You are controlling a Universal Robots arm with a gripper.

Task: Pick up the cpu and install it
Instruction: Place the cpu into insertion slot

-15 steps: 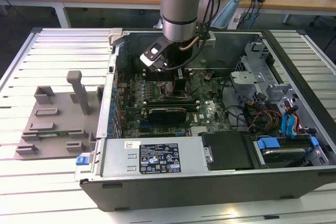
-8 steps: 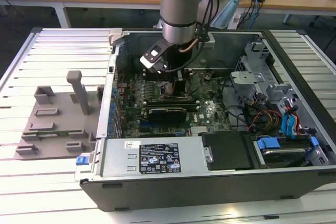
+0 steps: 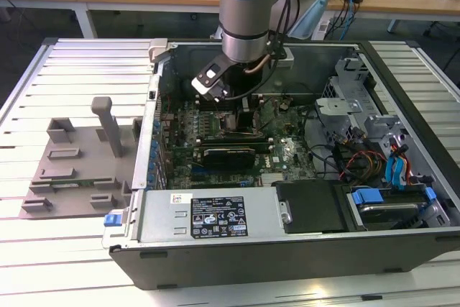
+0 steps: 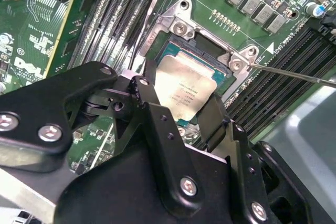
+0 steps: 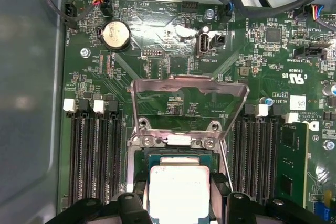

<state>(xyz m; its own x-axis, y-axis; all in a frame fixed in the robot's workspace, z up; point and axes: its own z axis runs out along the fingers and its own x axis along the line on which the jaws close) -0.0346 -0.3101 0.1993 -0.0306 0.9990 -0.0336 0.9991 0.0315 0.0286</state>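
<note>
At the socket (image 5: 173,140), the pincer (image 4: 181,103) grips the cpu (image 5: 178,190) by opposite edges

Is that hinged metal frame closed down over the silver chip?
No: in the first wrist view the metal frame stands tilted up, green board showing through its opening, and the cpu lies uncovered.
</note>
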